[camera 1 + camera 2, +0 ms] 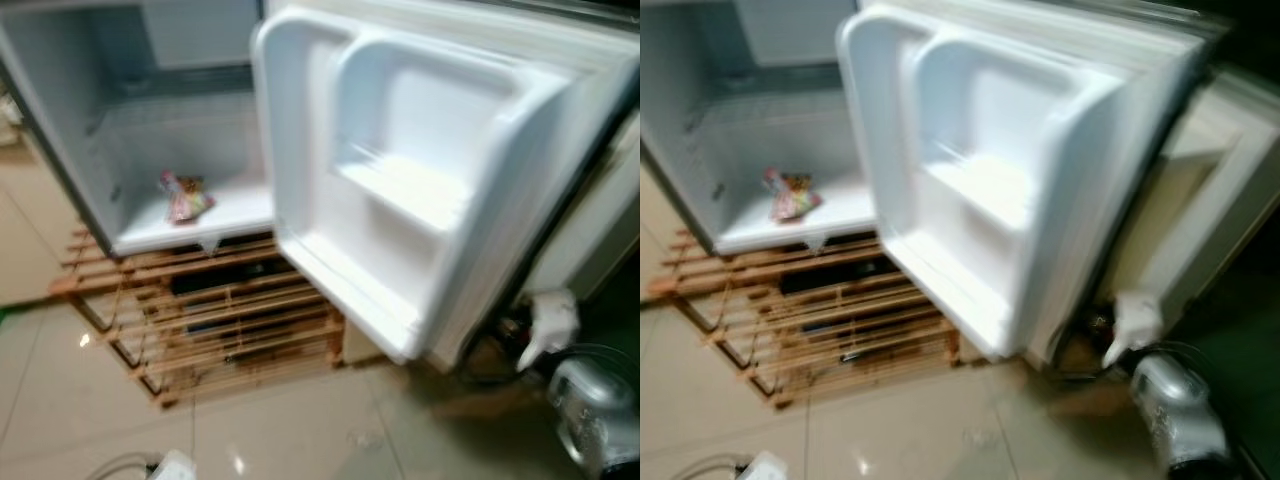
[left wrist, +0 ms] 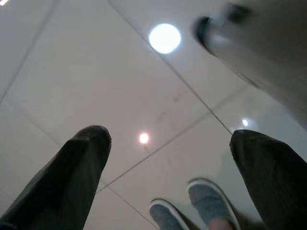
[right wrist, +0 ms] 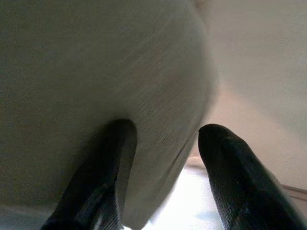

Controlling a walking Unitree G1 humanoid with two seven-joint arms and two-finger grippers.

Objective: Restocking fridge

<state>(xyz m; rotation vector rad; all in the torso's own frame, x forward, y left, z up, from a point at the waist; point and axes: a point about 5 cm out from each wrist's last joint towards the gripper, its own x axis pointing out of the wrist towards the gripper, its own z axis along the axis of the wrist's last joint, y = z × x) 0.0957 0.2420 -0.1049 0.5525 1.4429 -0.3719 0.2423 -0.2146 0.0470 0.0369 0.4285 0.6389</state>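
The small white fridge (image 1: 150,110) stands open, and its door (image 1: 400,190) is swung out toward me with bare door shelves. A colourful snack packet (image 1: 184,197) lies on the fridge's floor near the front. My left gripper (image 2: 168,134) hangs open over the pale tiled floor with nothing between its fingers. My right gripper (image 3: 168,129) is open, close against a rounded white surface (image 3: 96,62) whose edge runs between the fingers. The silver right arm (image 1: 592,410) shows low at the right, beside the door's outer edge.
The fridge rests on a low wooden slatted pallet (image 1: 210,320). A person's grey shoes (image 2: 192,206) stand on the tiles near my left gripper. A white fitting (image 1: 548,322) and dark cables sit behind the door's bottom corner. A dark cable runs to the white housing of my left gripper.
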